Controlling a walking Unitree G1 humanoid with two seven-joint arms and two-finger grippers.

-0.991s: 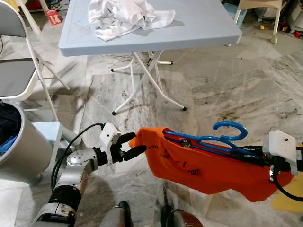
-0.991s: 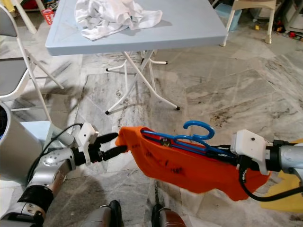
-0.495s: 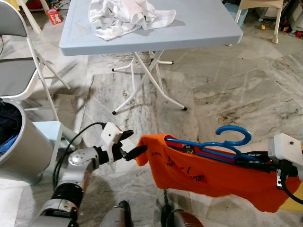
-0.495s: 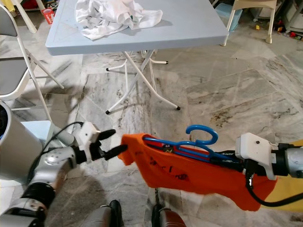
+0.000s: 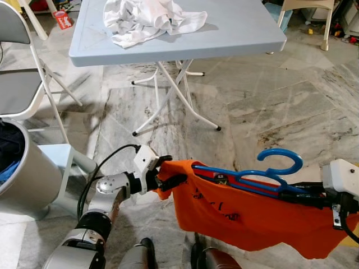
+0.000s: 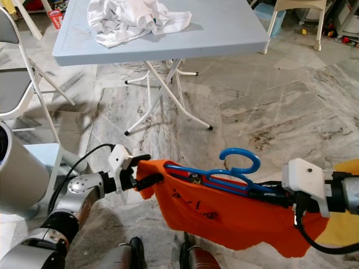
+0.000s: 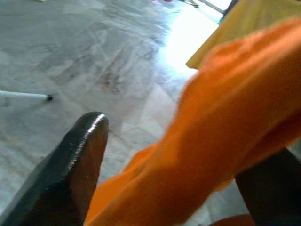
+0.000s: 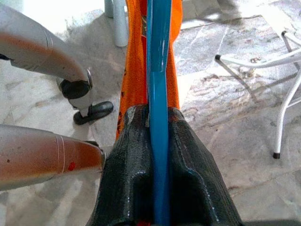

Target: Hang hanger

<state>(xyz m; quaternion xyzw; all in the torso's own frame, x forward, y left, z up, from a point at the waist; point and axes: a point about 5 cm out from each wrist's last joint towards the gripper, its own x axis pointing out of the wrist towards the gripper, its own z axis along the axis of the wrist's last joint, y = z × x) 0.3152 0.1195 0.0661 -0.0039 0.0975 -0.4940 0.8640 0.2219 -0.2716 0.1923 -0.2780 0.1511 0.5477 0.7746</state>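
Note:
A blue hanger (image 5: 263, 168) lies level in front of me, threaded inside an orange shirt (image 5: 241, 216) that droops below it, its hook (image 5: 279, 159) pointing up. My right gripper (image 5: 289, 193) is shut on the hanger's bar; the right wrist view shows both black fingers (image 8: 134, 155) pressed against the blue bar (image 8: 158, 70). My left gripper (image 5: 170, 170) is at the shirt's left edge, its fingers spread with the orange cloth between them. In the left wrist view, one finger (image 7: 80, 160) stands beside the cloth (image 7: 207, 141).
A light blue folding table (image 5: 235, 33) stands ahead with white clothes (image 5: 148, 17) heaped on it. At my left stand a grey bin (image 5: 28, 179) and a folding chair (image 5: 22, 84). A white chair (image 5: 314, 8) is at the far right. The floor is marble.
My left gripper was already at the shirt's edge half a second ago; it has since moved right, so the cloth sits deeper between its fingers. The hanger has drifted slightly right.

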